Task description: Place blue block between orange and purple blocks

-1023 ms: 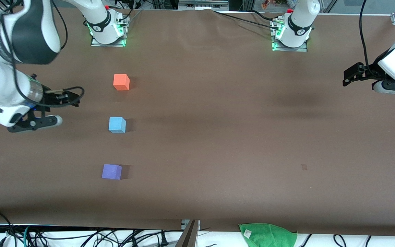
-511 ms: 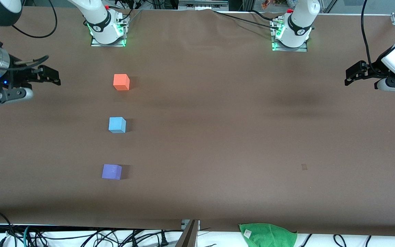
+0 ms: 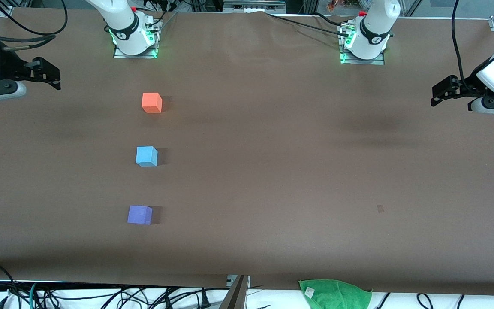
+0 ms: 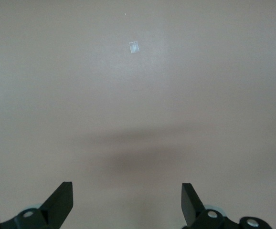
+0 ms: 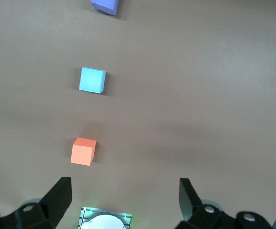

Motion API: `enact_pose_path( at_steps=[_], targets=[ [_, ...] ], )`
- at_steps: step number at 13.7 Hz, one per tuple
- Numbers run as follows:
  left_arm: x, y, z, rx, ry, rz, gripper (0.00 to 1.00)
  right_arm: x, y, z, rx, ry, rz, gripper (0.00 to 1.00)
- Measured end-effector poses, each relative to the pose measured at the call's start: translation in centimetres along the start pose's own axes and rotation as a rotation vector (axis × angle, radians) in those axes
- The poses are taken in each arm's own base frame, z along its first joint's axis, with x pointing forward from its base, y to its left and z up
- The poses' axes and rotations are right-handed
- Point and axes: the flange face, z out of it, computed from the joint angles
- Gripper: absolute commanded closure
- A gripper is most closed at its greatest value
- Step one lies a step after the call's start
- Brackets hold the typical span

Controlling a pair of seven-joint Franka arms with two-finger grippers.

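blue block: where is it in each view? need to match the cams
Front view: blue block on the table, between the orange block and the purple block, apart from both.
Left wrist view: not in it.
Right wrist view: blue block, again between orange and purple.
Shared landmark: the three-block row, in the front and right wrist views.

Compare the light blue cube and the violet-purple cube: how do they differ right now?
Colour: the light sky-blue matte cube is pale; the violet-purple matte cube is darker. Position: the blue one sits farther from the front camera, between the purple one and the bright orange matte cube; the purple one ends the row, nearest that camera. Shared: same size, flat on the table, untouched.
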Motion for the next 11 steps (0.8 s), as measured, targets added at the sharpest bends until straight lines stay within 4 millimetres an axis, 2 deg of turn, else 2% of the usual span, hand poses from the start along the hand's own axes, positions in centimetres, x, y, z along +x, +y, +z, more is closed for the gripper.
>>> enact_pose_path(
  at_steps=[6, 11],
  targets=[
    [0.0, 0.1, -0.5, 0.004, 0.01, 0.003, 0.0, -0.4, -0.8, 0.5, 0.004, -0.042, 0.029, 0.01],
    [-0.1, -1.5, -0.8, 0.006, 0.013, -0.025, 0.0, -0.2, -0.5, 0.7, 0.01, -0.045, 0.034, 0.01]
  ],
)
